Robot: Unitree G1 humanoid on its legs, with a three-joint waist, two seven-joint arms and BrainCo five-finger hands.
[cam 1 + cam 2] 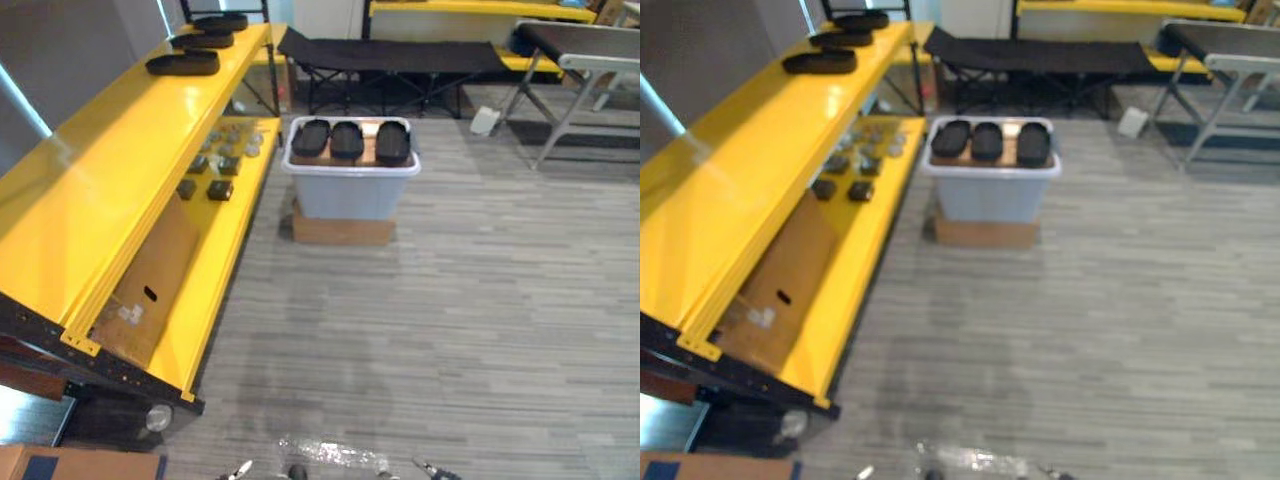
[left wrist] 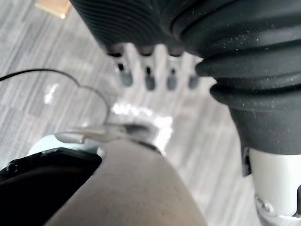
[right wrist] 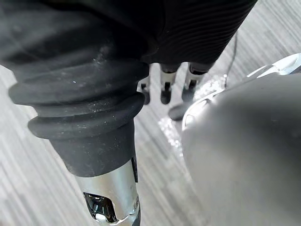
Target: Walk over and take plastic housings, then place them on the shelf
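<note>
Three black oval plastic housings (image 1: 347, 140) lie side by side on cardboard in a pale open bin (image 1: 350, 188) a few steps ahead on the carpet. Three more housings (image 1: 183, 63) rest in a row on the top level of the yellow shelf (image 1: 110, 170) along the left. My left hand (image 2: 149, 70) hangs beside my body over the floor, fingers straight and empty. My right hand (image 3: 165, 92) hangs the same way, fingers relaxed and holding nothing.
The bin stands on a flat cardboard box (image 1: 342, 231). Small dark parts (image 1: 215, 175) and a cardboard sheet (image 1: 150, 285) lie on the shelf's lower level. A black folding cot (image 1: 390, 55) and a grey table (image 1: 590, 50) stand at the back.
</note>
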